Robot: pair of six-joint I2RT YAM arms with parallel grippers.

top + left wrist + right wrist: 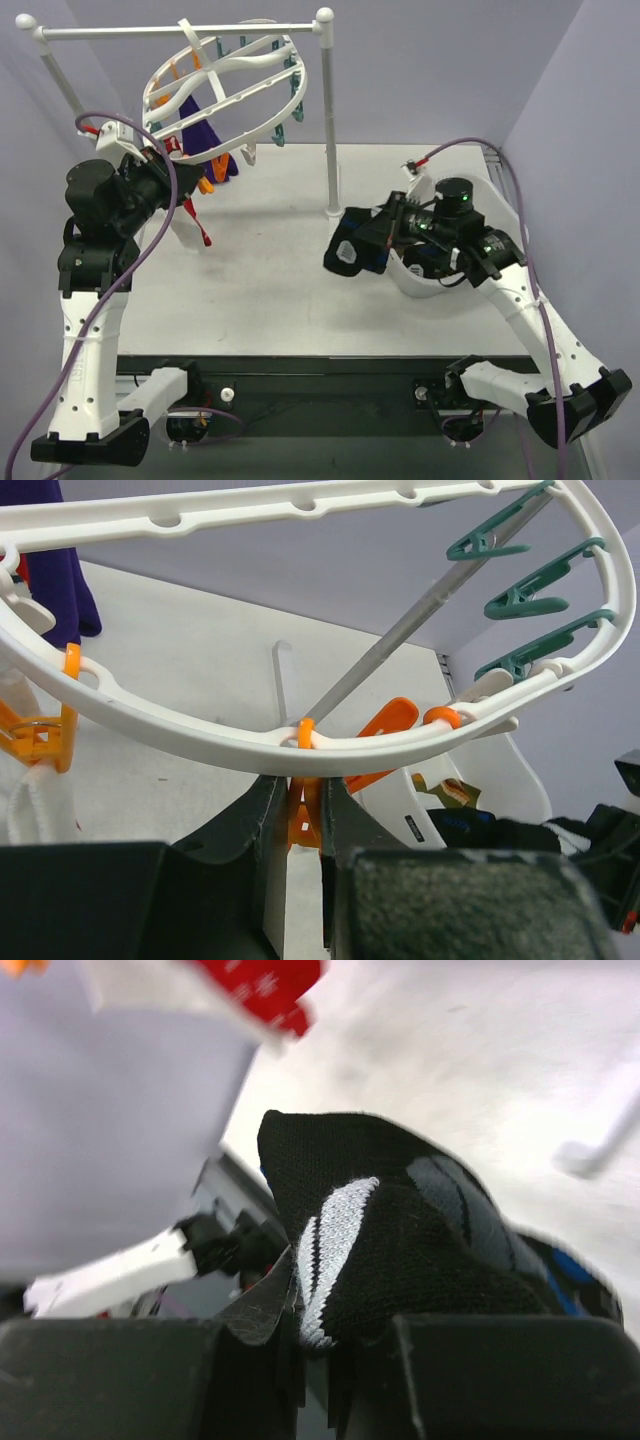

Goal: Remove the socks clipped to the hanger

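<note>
A matte, pale grey worktop [270,290] fills the middle of the overhead view, closed in by plain lavender walls [430,60]. Along the top of that frame stands the white pole rail stand [327,110], its smooth tube ending in round knobs. From its rail, at upper left, hangs the hanger [230,512], a tilted white plastic oval ring with crossbars. At the right of the frame sits a white plastic basin [505,780], largely covered by the right arm reaching over it. The right pincer [310,1350] is clamped on a black knit sock [400,1250] with white and blue marks, bunched in soft folds above the basin's left edge, off the hanger. The left arm rises at the left of the frame to the ring's lower rim. A purple sock [205,140] hangs limp under the ring, and a red-and-white sock [192,222] dangles lower, just beside the left arm. In the left wrist view the left pincer [303,790] has its dark fingers drawn in against both sides of an orange clip [300,830] hanging from the rim. Glossy teal clips [520,600] line the ring at the upper right of that view.
</note>
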